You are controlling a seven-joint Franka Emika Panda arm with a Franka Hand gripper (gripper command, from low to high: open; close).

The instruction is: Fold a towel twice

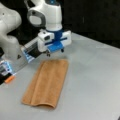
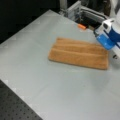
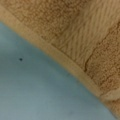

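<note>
I see the towel [image 1: 47,81] lying on the desk [image 1: 95,82], folded once into a long strip. My hand [image 1: 55,51] hovers over its short end; I cannot tell its spread. A shallow pinch risks catching only one layer.

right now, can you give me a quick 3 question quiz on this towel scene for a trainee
1. True or false: the towel lies as a long folded strip on the table.
2. The gripper is: A) above one short end of the towel, B) over the towel's middle, C) far off by the table's corner.
3. In a front view, what small orange thing lies beyond the towel?

Key
1. True.
2. A; it hangs at the short end, with no cloth lifted between its fingers.
3. Cannot tell what it is; it lies at the table's edge.
</note>
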